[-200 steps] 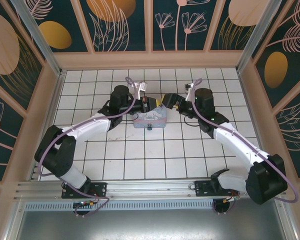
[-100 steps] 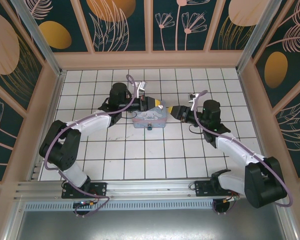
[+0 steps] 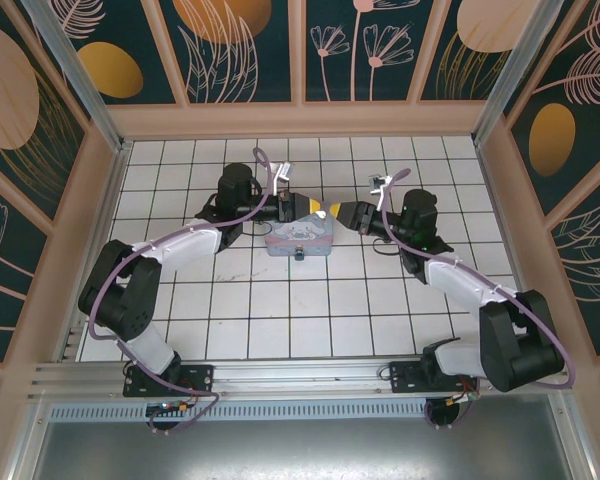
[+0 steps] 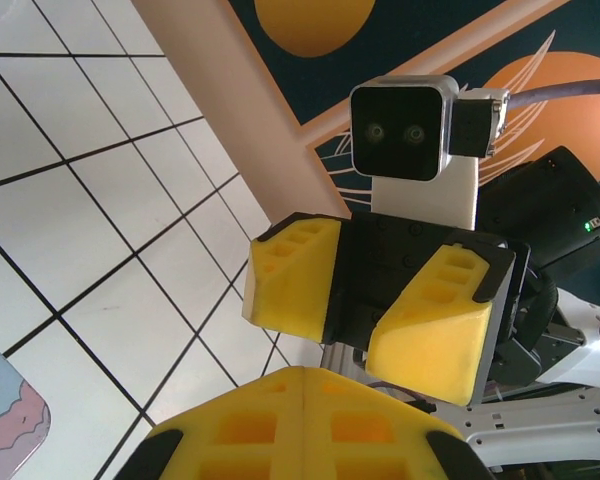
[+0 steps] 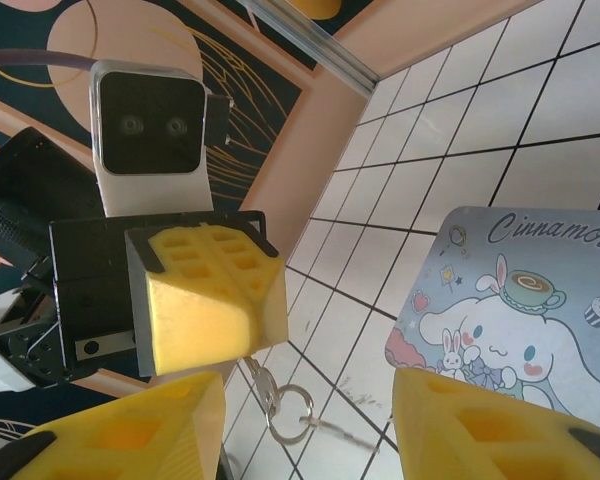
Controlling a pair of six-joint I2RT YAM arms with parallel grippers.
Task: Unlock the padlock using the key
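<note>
Hands faced off over the Cinnamoroll tin's (image 3: 302, 236) far edge. Right hand (image 4: 358, 305) had swung back toward left hand (image 5: 205, 300), narrowing from wide to half, nothing between its pads (image 4: 290, 270). Left hand was clamped shut, key ring (image 5: 288, 405) dangling below, key probably pinched, hidden. Looked like a handover. Padlock (image 3: 300, 256) sat untouched at the tin's near edge, clear of both hands.
</note>
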